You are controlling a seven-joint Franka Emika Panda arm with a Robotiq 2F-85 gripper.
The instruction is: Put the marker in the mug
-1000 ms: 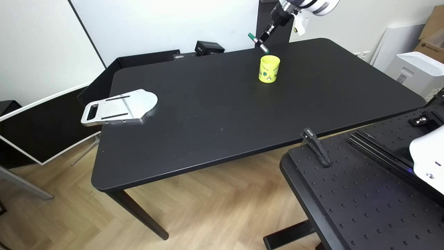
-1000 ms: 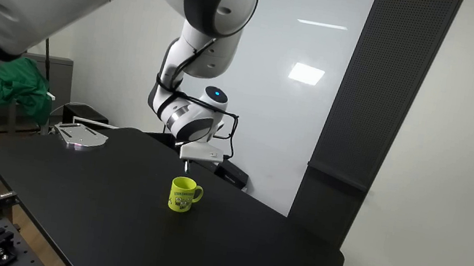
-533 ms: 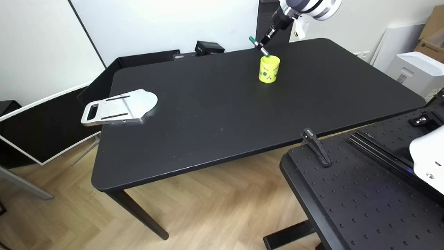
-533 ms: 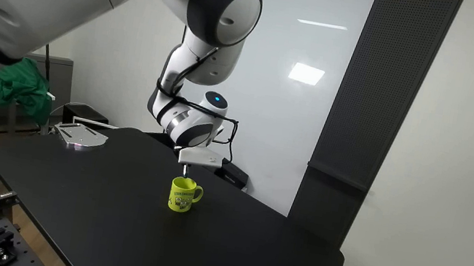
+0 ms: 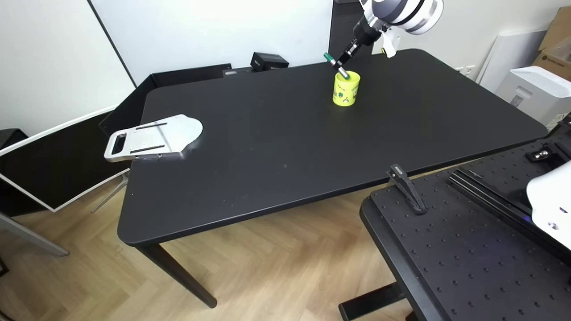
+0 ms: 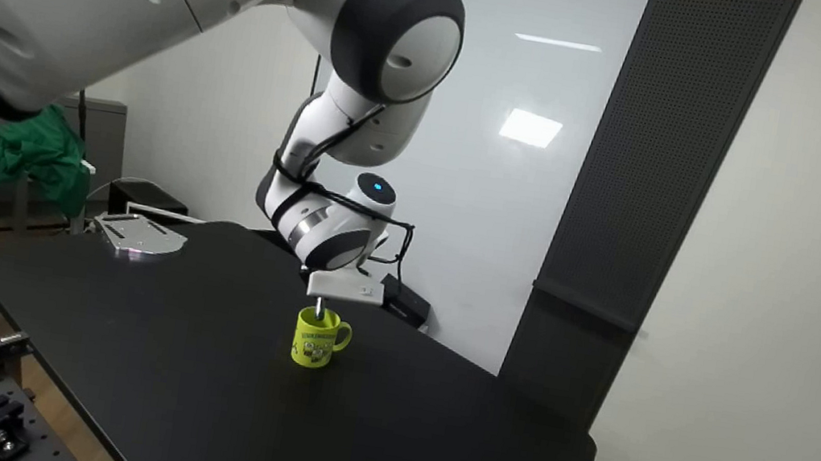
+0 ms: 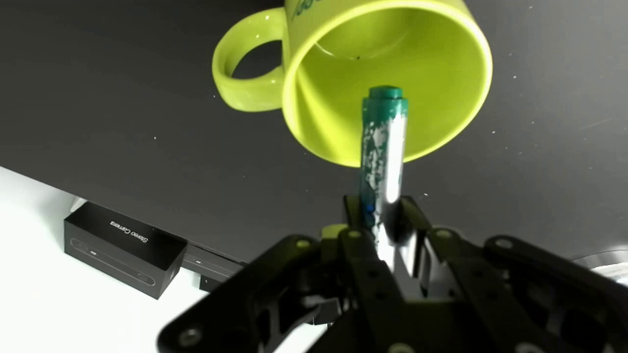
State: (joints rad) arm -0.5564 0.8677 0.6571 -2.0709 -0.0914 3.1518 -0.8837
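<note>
The yellow mug point(image 5: 345, 94) stands upright on the black table point(image 5: 267, 142). It also shows in another exterior view point(image 6: 313, 344) and from above in the wrist view point(image 7: 441, 63), its handle at the left there. My gripper point(image 5: 337, 66) is shut on the green and silver marker point(image 5: 330, 59), just above the mug. The marker is tilted, and its lower tip is at the mug's opening. In the wrist view the marker point(image 7: 381, 147) sticks out of the gripper point(image 7: 380, 215) over the mug's mouth. In an exterior view the marker's lower part point(image 6: 320, 309) shows at the rim; the fingers are hidden there.
A white-and-grey flat device point(image 5: 156, 136) lies at the table's far end, also seen in another exterior view point(image 6: 137, 237). A black box point(image 5: 268, 62) stands beyond the table edge by the whiteboard; it shows in the wrist view point(image 7: 122, 245).
The arm has come down with the marker in the gripper. The marker's lower tip has moved from above the mug down to its opening. The mug has not moved.
</note>
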